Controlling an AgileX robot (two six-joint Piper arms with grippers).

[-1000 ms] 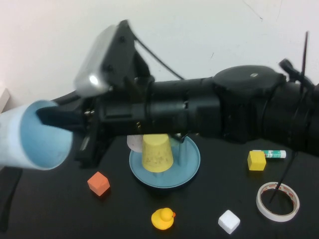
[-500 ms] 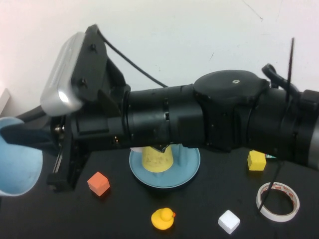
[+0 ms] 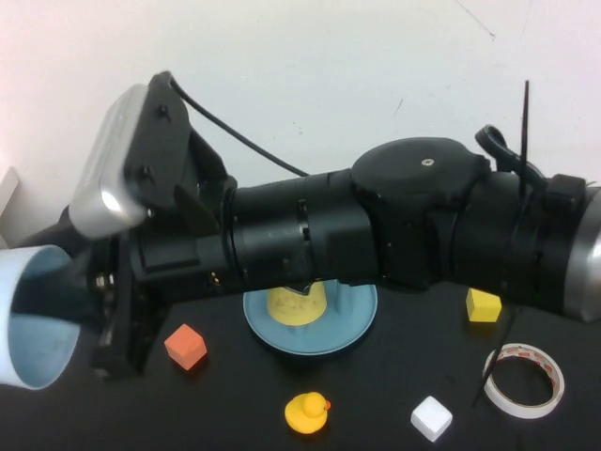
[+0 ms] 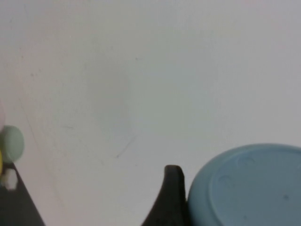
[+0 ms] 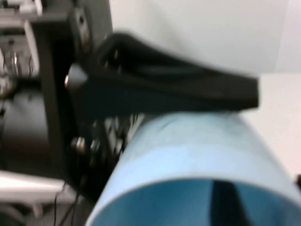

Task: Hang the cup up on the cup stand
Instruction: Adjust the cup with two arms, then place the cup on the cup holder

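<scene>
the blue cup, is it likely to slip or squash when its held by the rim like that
The blue cup looks like smooth thin plastic, so probably light but slippery. The right gripper has one finger inside its open mouth; that thin wall may flex. The left gripper sits beside its base.

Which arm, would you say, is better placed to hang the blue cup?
Probably the left: the left gripper sits beside the base of the cup at far left, while the right gripper, at its mouth, has its arm stretched over the cup stand.
</scene>
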